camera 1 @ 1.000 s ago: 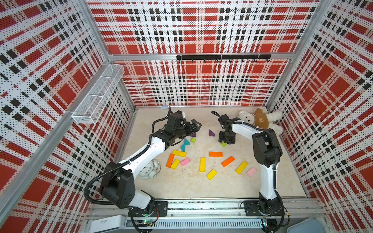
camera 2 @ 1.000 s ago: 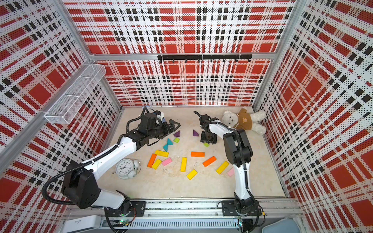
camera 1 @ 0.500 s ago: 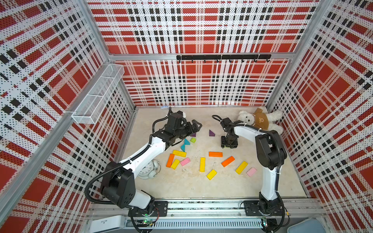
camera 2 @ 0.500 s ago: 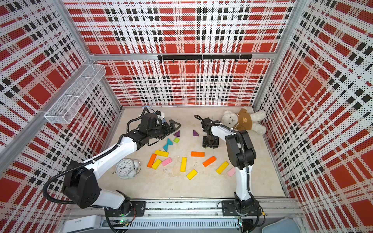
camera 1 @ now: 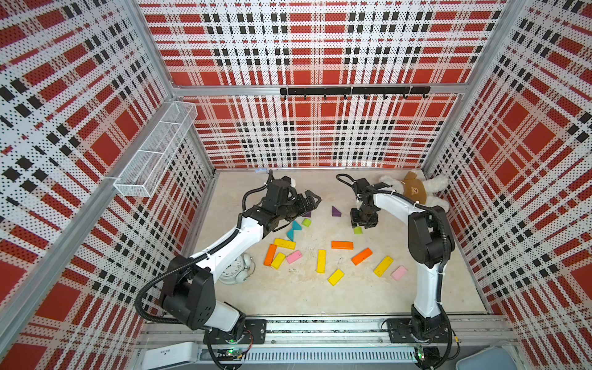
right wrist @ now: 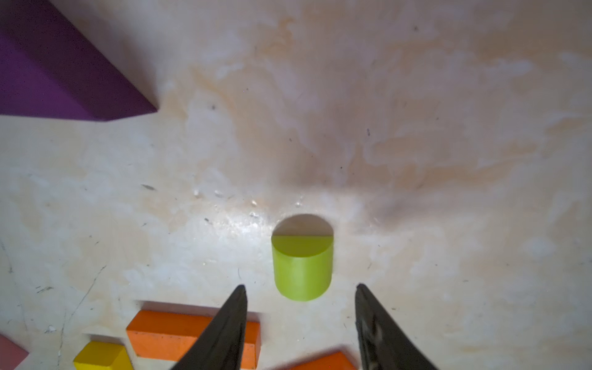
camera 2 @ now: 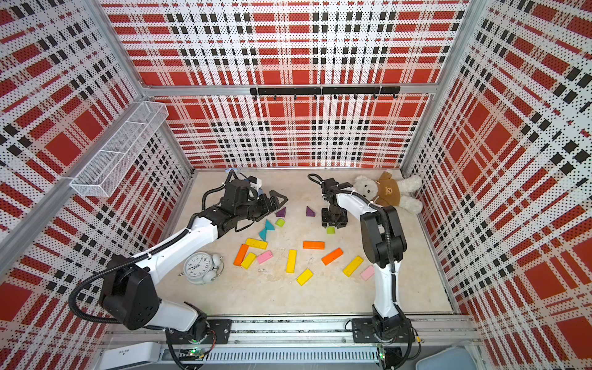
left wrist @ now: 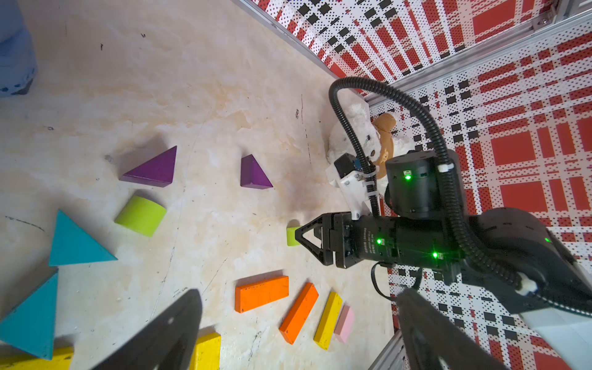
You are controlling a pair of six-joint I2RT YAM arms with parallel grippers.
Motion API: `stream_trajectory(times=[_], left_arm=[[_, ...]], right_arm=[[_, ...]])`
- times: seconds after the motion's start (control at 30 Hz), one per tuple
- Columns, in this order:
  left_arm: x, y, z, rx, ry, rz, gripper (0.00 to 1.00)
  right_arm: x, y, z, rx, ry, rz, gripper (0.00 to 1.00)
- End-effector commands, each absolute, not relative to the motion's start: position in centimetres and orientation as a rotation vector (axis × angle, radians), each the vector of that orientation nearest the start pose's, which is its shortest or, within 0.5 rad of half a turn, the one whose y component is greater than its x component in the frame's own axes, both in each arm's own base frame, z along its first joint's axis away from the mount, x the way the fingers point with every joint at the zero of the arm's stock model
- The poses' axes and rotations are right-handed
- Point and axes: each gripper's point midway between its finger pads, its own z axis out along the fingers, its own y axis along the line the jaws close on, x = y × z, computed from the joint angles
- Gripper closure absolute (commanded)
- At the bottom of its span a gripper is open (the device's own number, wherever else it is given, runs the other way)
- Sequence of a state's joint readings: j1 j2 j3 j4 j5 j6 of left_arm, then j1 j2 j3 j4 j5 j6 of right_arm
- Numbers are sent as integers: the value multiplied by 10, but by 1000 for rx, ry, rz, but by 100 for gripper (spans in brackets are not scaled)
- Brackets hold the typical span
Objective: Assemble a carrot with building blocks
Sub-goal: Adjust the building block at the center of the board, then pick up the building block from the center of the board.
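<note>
Lime-green stub (right wrist: 301,262), just beyond parted right pincer (right wrist: 300,285)

Clock (camera 1: 237,272): half under left arm (camera 1: 230,243).
Purple triangle (right wrist: 57,70): cut off at edge.
Pink bar (right wrist: 9,354): corner only.
Lime stub (left wrist: 290,237): part behind right pincer (left wrist: 298,238).
Bear (left wrist: 365,121): part behind cable (left wrist: 334,99).

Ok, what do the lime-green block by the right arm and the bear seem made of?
The lime-green block looks like painted wood or matte plastic: even colour, crisp edges, no gloss. The bear is plush fabric: fuzzy white pile, brown cloth top.
</note>
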State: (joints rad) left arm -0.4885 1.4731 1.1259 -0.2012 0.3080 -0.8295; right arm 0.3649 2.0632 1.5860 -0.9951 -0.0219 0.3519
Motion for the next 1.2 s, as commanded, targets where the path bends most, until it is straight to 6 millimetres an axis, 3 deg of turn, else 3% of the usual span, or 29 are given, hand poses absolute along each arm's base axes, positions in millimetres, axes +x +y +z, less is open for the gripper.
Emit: stream_trajectory(times=[0.0,0.5,0.7,1.17], left_arm=[[371,-263,223,-170,2288,-1081,3],[368,-267,218,-160,2303,-1083,3],[369,-266,218,-163,2302,-1079,3],[374,-258,221,-182,2288,-1070,3]], right_arm=[[383,154,32,0,3088,96,46],[378,147,6,61,3113,36,56],[380,145,11,65,3086,31,62],[394,151,34,58,3016,76,64]])
